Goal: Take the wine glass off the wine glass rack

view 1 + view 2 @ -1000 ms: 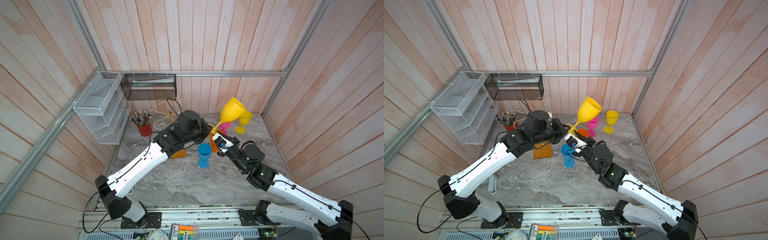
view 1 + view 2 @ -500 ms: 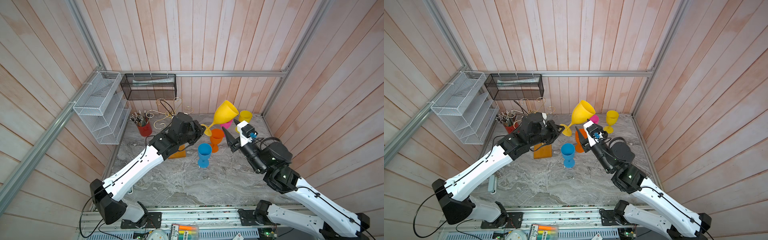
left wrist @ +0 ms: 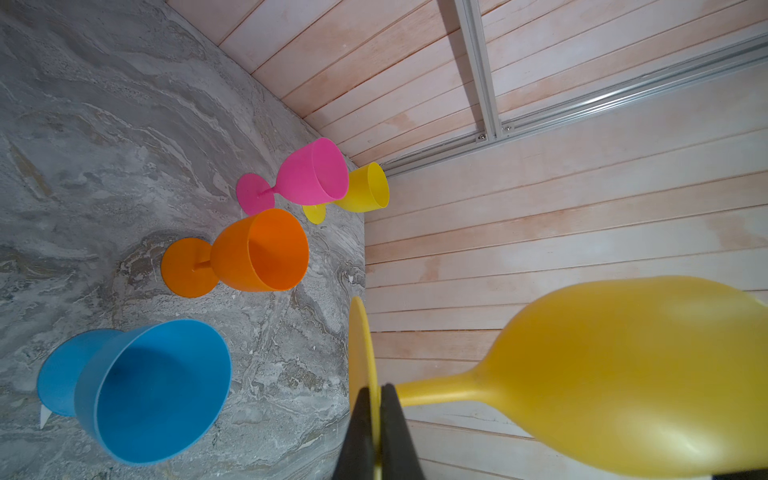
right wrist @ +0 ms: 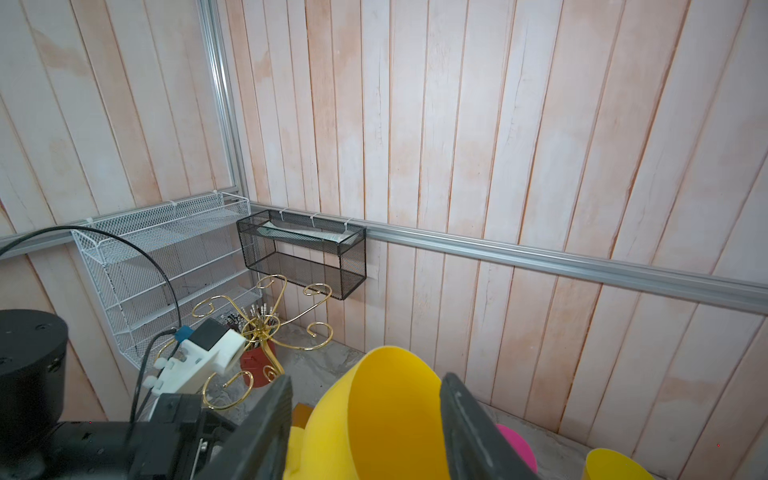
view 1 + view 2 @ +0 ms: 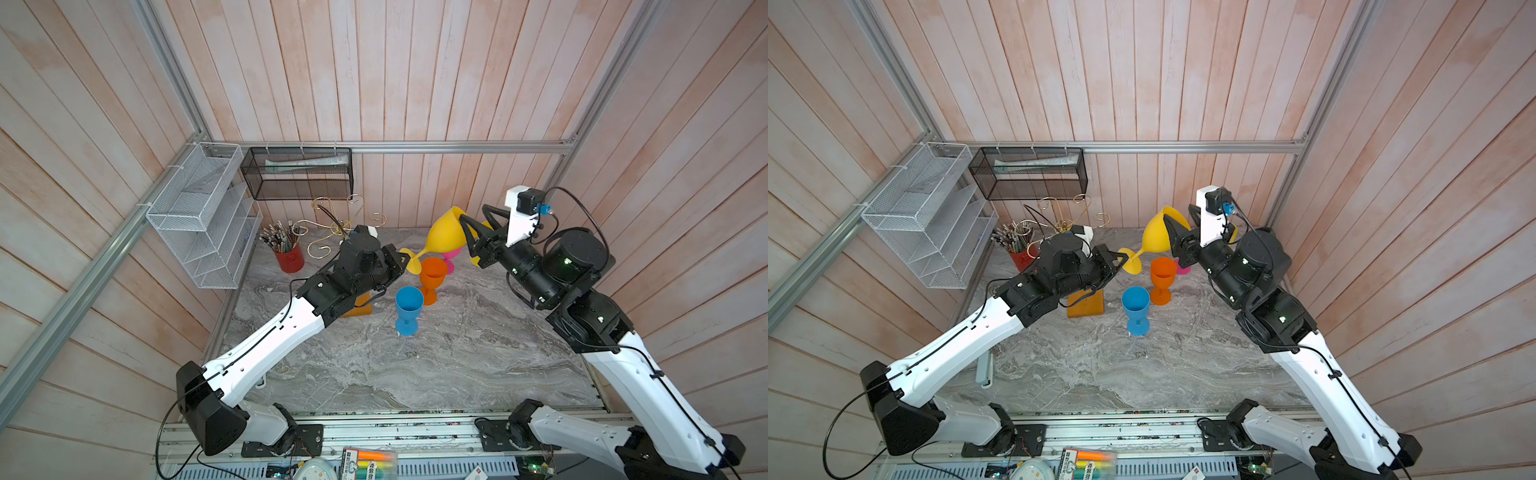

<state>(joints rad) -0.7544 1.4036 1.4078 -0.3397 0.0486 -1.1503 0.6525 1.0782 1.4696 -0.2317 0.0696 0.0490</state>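
Note:
A big yellow wine glass (image 5: 444, 237) (image 5: 1156, 232) hangs tilted in the air, to the right of the wine glass rack (image 5: 338, 226) (image 5: 1065, 220) and apart from it. My left gripper (image 5: 405, 262) (image 3: 376, 399) is shut on the edge of the glass's round foot. My right gripper (image 5: 472, 214) (image 4: 365, 379) is open, one jaw on each side of the bowl (image 4: 395, 415) near its rim. The rack is gold wire with curled arms on an orange-brown base (image 5: 1086, 303), partly hidden by my left arm.
On the marble table stand a blue glass (image 5: 409, 305), an orange glass (image 5: 432, 274), a pink glass (image 3: 311, 174) and a small yellow glass (image 3: 365, 187). A red pen cup (image 5: 289, 257) sits beside the rack. A white mesh shelf (image 5: 199, 216) and a black mesh basket (image 5: 297, 172) hang on the walls.
My right gripper has opened wider, drawn back from the yellow glass's foot and lower stem and risen to straddle its bowl. The left gripper keeps its hold and has lowered the glass slightly.

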